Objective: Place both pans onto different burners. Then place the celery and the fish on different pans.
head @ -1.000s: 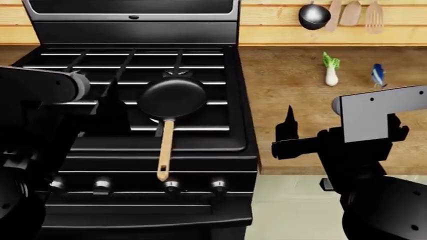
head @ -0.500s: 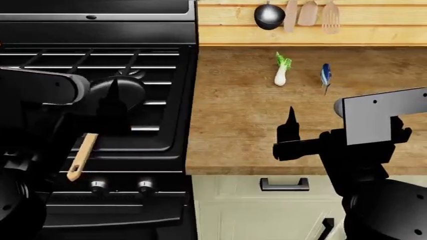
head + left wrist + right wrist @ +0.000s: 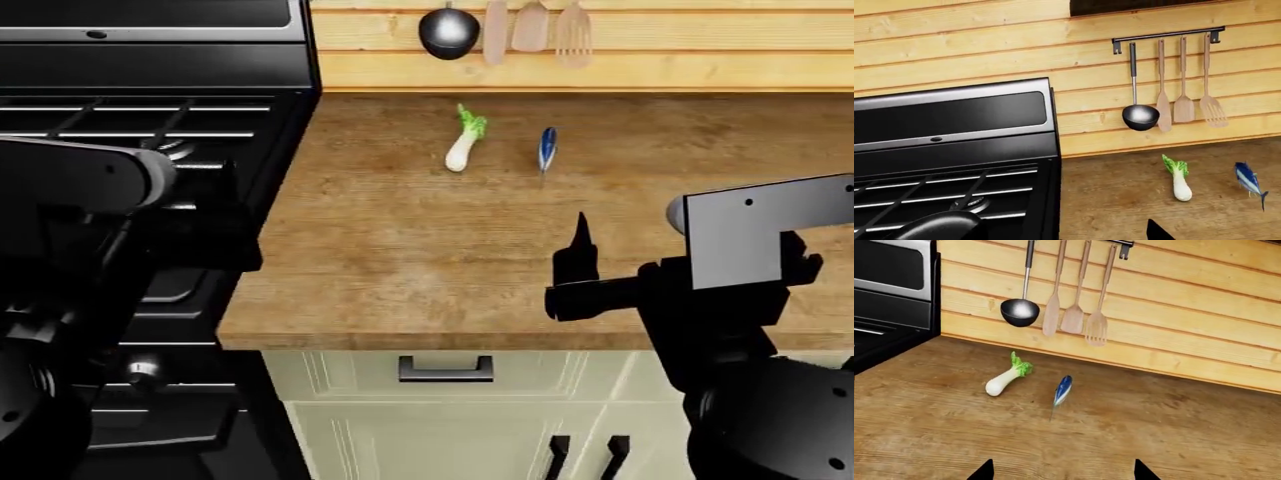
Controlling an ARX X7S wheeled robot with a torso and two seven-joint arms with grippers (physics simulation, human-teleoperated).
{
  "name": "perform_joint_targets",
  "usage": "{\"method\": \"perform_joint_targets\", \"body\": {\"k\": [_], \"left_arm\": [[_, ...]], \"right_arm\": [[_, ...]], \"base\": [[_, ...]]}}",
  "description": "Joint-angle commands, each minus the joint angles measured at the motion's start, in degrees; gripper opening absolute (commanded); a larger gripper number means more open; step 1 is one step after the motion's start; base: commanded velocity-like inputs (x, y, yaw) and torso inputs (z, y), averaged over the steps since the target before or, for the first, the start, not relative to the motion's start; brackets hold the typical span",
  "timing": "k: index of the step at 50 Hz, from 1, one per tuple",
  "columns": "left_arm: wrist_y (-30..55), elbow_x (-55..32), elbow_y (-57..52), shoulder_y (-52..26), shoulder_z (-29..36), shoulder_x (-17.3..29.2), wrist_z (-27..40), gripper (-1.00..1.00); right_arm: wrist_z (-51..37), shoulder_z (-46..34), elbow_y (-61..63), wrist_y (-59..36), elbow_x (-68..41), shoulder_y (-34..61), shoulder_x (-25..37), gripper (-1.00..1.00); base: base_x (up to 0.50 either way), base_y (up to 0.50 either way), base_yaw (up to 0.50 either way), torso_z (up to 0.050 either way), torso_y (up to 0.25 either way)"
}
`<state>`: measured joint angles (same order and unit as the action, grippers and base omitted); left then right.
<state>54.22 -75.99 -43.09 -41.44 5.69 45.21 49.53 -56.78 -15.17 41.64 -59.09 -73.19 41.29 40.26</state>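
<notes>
The celery (image 3: 463, 140) and the blue fish (image 3: 547, 147) lie side by side on the wooden counter (image 3: 400, 260), near the back wall. My right gripper (image 3: 1062, 475) is open and empty, hovering over bare counter in front of the celery (image 3: 1007, 379) and fish (image 3: 1063, 389). My left gripper (image 3: 220, 205) is over the stove's right edge, open, with one fingertip (image 3: 1156, 233) showing. A black pan's rim (image 3: 941, 227) sits on the grate near a burner (image 3: 974, 202); its handle is hidden. In the head view my left arm hides the pan. No other pan is in view.
The black stove (image 3: 160, 120) fills the left, next to the counter. A ladle (image 3: 449, 32), two wooden spatulas and a slotted turner hang on the plank wall above the food. Cabinet drawers (image 3: 446, 370) are below the counter's front edge.
The head view has shifted right: the stove slid left, and the celery and fish moved toward the middle. The pan with the wooden handle went behind my left arm. Both arms kept their pose.
</notes>
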Motion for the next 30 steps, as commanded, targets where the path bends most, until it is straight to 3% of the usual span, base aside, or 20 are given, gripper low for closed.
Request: {"method": "perform_joint_targets", "body": {"k": [1, 9, 22, 30], "left_arm": [[-0.49, 0.22, 0.16, 0.16, -0.02, 0.11, -0.29, 1.00], [-1.12, 0.52, 0.07, 0.82, -0.28, 0.23, -0.53, 1.00], [-2.10, 1.40, 0.10, 2.09, -0.65, 0.58, -1.17, 1.00], [-2.62, 1.90, 0.10, 2.78, -0.89, 0.87, -1.48, 1.00]], "right_arm": [[0.22, -0.27, -0.27, 0.30, 0.30, -0.07, -0.03, 1.00], [0.31, -0.67, -0.57, 0.35, 0.72, -0.07, -0.07, 1.00], [-0.03, -1.17, -0.50, 0.09, 0.86, 0.28, 0.08, 1.00], [0.11, -1.44, -0.81, 0.24, 0.91, 0.45, -0.17, 1.00]], "base": [[0.00, -0.50, 0.00, 0.000, 0.000], [0.00, -0.50, 0.00, 0.000, 0.000], [0.00, -0.03, 0.00, 0.000, 0.000], [0.43, -0.18, 0.00, 0.000, 0.000]]}}
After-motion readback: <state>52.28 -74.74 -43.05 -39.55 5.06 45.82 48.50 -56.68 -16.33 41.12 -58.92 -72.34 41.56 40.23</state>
